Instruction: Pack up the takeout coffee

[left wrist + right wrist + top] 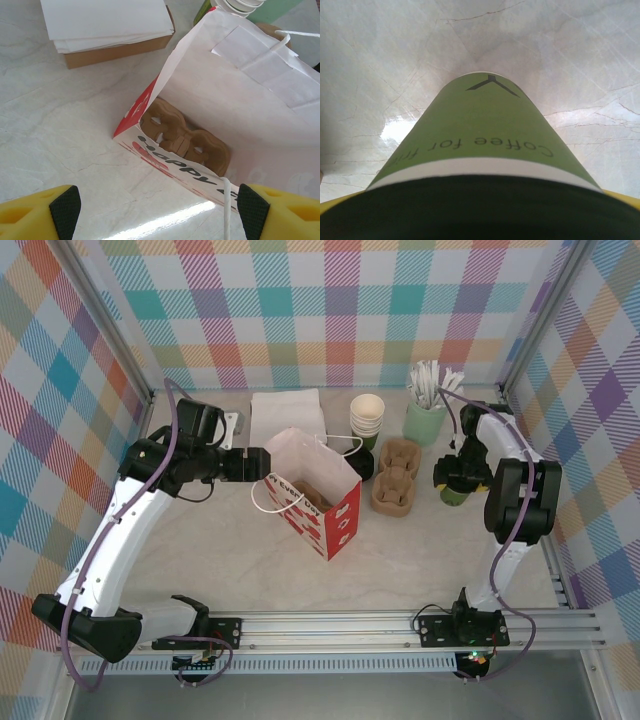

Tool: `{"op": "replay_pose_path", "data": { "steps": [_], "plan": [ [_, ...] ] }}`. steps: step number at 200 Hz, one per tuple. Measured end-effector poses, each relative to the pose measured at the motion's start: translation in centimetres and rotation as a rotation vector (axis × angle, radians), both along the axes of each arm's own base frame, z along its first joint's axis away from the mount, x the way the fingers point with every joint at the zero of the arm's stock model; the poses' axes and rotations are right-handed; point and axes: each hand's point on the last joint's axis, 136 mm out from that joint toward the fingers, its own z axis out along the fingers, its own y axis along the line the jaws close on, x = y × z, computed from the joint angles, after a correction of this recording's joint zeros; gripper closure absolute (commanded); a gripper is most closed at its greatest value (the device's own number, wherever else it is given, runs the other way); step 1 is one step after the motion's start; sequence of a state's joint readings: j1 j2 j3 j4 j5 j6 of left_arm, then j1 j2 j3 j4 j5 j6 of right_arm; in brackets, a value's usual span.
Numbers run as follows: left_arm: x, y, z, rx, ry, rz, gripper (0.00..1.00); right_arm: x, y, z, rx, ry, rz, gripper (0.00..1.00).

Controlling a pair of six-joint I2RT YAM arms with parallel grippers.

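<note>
The takeout coffee (455,494), a green cup with a black lid, stands on the table at the right. My right gripper (452,476) is around its top. In the right wrist view the cup (485,135) sits right between my fingers, lid nearest the camera, and the right gripper (480,212) is still open, just closing on it. A red and white paper bag (322,502) stands open mid-table with a brown cup carrier (185,137) inside. My left gripper (260,465) is open at the bag's left rim (175,165), its white string handle by one finger.
A second brown carrier (397,475) lies right of the bag, beside a black lid (362,466). Behind stand stacked lidless cups (367,418), a mint holder of white sticks (425,420) and a napkin box (285,415). Checked walls enclose the table.
</note>
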State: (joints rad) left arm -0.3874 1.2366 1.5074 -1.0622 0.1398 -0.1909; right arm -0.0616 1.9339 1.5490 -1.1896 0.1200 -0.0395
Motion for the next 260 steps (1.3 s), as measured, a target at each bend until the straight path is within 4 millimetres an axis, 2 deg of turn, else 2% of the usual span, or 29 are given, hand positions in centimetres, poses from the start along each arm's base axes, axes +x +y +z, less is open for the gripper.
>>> {"op": "replay_pose_path", "data": {
  "steps": [30,50,84,111,153,199,229,260],
  "plan": [
    [0.0,0.0,0.0,-0.001,-0.001,0.0,0.16,-0.2,0.1,0.1,0.0,0.005,0.001,0.2],
    [-0.2,0.1,-0.1,-0.002,-0.004,0.0,0.16,-0.4,0.2,0.9,0.0,-0.009,0.009,0.21],
    [-0.1,0.0,-0.2,-0.01,-0.009,0.005,0.16,-1.2,1.2,5.2,0.007,-0.107,0.031,0.21],
    [0.2,0.0,-0.5,-0.025,-0.004,0.026,0.16,-2.9,2.7,9.1,0.02,-0.185,0.067,0.21],
    [0.9,-0.5,-0.6,-0.076,-0.005,0.062,0.16,-5.3,6.1,13.6,0.049,-0.251,0.147,0.22],
    [2.2,-1.4,-0.4,-0.144,-0.01,0.093,0.16,-6.6,10.7,20.1,0.093,-0.386,0.254,0.23],
    [3.3,-2.1,-1.4,-0.157,0.018,0.104,0.18,-7.9,13.9,24.0,0.143,-0.466,0.326,0.23],
    [4.0,-2.4,-2.9,-0.153,0.061,0.116,0.2,-8.1,18.0,27.8,0.216,-0.57,0.407,0.24]
  ]
}}
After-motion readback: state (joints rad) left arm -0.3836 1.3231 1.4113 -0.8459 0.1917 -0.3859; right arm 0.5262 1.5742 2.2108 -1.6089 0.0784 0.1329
